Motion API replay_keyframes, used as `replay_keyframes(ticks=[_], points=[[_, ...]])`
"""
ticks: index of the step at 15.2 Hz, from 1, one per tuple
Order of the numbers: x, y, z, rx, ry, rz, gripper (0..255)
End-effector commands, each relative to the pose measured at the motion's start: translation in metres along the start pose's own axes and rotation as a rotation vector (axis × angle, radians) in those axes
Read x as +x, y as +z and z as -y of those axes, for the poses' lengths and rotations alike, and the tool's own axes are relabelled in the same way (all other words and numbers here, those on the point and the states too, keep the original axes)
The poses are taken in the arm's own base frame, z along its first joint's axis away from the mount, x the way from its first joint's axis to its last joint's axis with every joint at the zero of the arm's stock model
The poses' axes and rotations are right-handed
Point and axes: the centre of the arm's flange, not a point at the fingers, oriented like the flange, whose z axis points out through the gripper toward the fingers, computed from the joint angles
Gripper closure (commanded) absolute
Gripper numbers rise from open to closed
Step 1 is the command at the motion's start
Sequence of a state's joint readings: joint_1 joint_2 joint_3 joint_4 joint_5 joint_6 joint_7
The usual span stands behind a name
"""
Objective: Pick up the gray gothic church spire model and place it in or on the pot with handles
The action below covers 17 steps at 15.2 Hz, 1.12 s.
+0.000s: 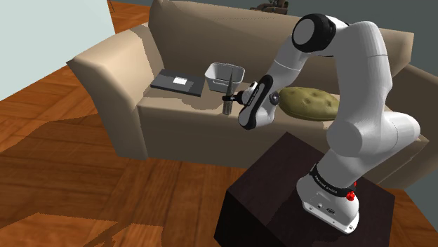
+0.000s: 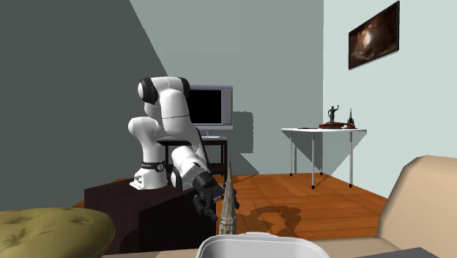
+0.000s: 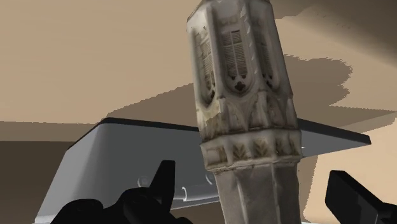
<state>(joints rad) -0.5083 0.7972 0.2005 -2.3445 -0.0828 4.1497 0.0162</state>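
We see our white arm [image 1: 368, 77] rise from its base [image 1: 328, 203], fold over at the dark joint at its top and slope down toward the shoulder view's left. There the wrist [image 1: 256, 109] carries the black pincer [image 1: 235, 97] low, pointing out and slightly downward. In the wrist view we find its two fingers [image 3: 159, 188] standing well apart, the jaws parted and not meeting. In the second exterior view the forearm slants down toward the camera.
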Motion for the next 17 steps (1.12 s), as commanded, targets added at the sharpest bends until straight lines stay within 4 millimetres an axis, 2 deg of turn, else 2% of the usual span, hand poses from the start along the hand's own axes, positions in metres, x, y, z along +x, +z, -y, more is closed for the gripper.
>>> replay_keyframes(ticks=[1,2,3,12,17], points=[[0.0,0.0,0.0,0.0,0.0,0.0,0],[0.0,0.0,0.0,0.0,0.0,0.0,0],[0.0,0.0,0.0,0.0,0.0,0.0,255],[0.0,0.0,0.0,0.0,0.0,0.0,255],[0.022,-0.013,0.004,0.0,0.0,0.0,255]])
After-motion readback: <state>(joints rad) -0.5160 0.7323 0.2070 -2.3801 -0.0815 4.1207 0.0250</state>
